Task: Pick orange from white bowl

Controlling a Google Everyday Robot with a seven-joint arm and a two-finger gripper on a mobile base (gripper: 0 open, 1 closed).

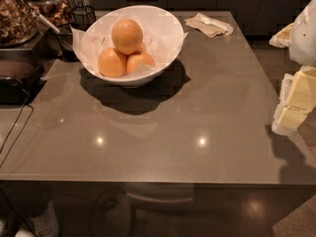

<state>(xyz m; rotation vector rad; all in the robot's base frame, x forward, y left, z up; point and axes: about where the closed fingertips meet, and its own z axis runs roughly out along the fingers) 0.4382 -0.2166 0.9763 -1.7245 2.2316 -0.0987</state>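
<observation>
The white bowl (165,43), lined with crinkled white paper, stands at the back left of the grey table (197,132). The orange (127,36), the biggest fruit, lies on top of two smaller fruits (111,62) (139,60) in the bowl. My gripper (295,105), white with yellowish parts, hangs at the far right edge of the view beside the table's right side. It is far from the bowl and holds nothing that I can see.
Folded paper napkins (210,24) lie at the back right of the table. Glass jars of cereal (17,14), a black wire holder (83,15) and a dark appliance (15,78) with a cable stand left of the bowl. The table's front edge is near.
</observation>
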